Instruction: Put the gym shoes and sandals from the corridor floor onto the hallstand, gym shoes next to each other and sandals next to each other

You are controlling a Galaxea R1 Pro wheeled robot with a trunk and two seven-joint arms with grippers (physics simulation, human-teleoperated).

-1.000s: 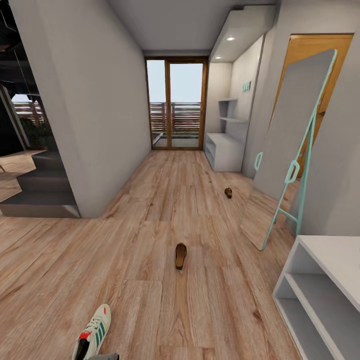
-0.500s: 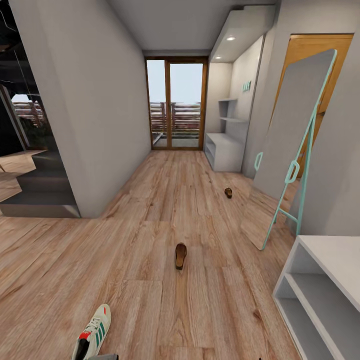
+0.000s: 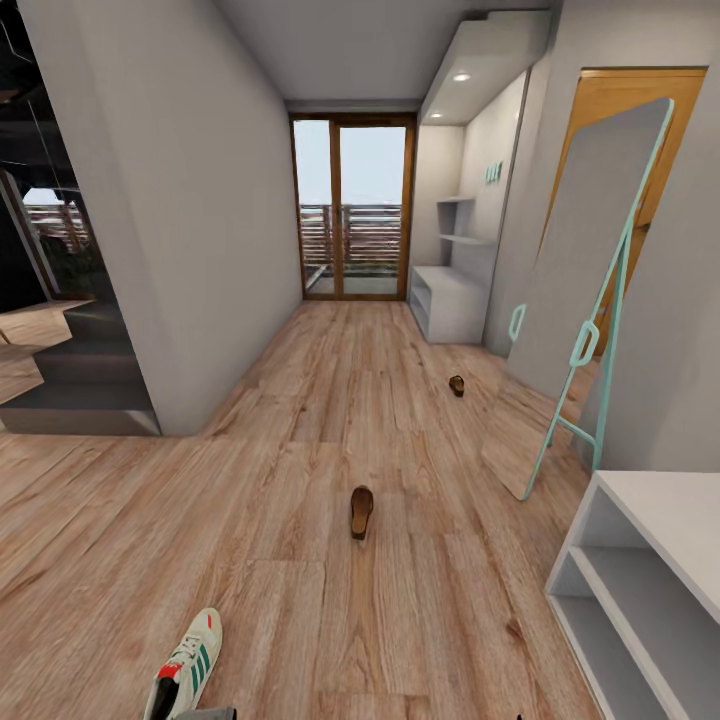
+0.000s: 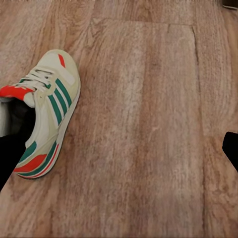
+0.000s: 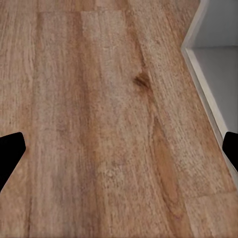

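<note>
Head view: a corridor with a light wood-plank floor (image 3: pixel 330 420), glass doors (image 3: pixel 352 208) at the far end, a leaning mirror (image 3: pixel 585 290) with a turquoise frame on the right.
Gym shoe: one white sneaker (image 3: pixel 185 672) with green stripes and a red-orange heel lies on the floor at the near left, toe pointing far; in the left wrist view the same shoe (image 4: pixel 43 111) sits flat on the planks, close to one dark fingertip.
Near sandal: a brown sandal (image 3: pixel 361 511) lies on the floor in the middle of the corridor, well apart from the sneaker.
Far sandal: a second brown sandal (image 3: pixel 457 385) lies farther off to the right, near the foot of the mirror.
Hallstand: a pale-grey unit (image 3: pixel 452 300) with open shelves stands against the right wall at the far end.
Near shelf unit: another pale open-shelved unit (image 3: pixel 640 580) stands at the near right; its edge (image 5: pixel 210 84) appears in the right wrist view.
Left tool (image 4: pixel 119 153): fingers spread wide, holding nothing, above the floor beside the sneaker.
Right tool (image 5: pixel 121 148): fingers spread wide, holding nothing, above bare planks.
</note>
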